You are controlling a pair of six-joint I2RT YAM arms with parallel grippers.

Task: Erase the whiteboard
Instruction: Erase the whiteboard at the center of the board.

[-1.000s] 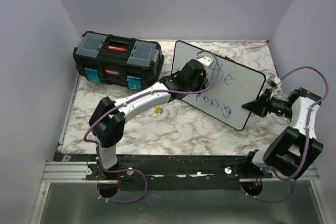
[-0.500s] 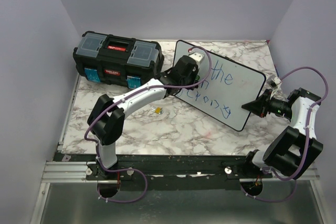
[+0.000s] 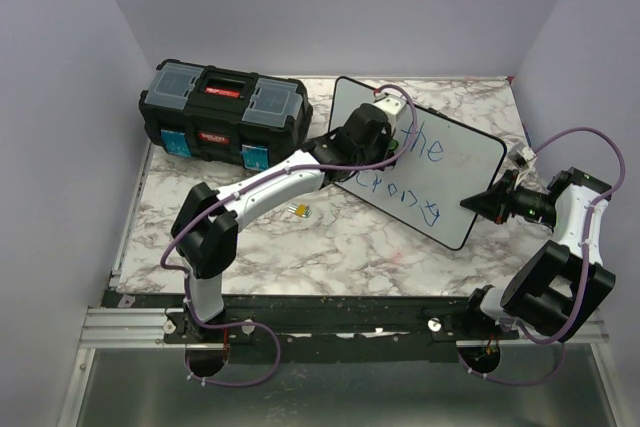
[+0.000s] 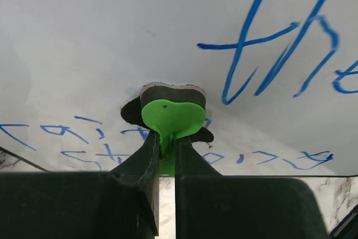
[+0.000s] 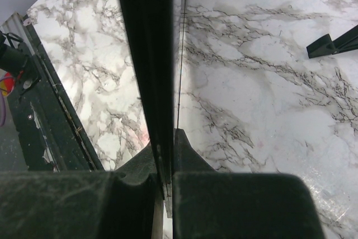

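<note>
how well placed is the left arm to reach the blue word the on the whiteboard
probably yes: the left gripper is shut on a green eraser pressed to the whiteboard, and the word sits beside it with bare board between. the right gripper grips the far edge, clear of it.

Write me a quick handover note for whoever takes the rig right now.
Left gripper: shut on the green eraser, pad against the whiteboard, left of "the".
Right gripper: shut on the whiteboard's right edge.
So far: the board's upper left looks clean.
Left to do: wipe the blue lettering, "the" and the line below it.
</note>
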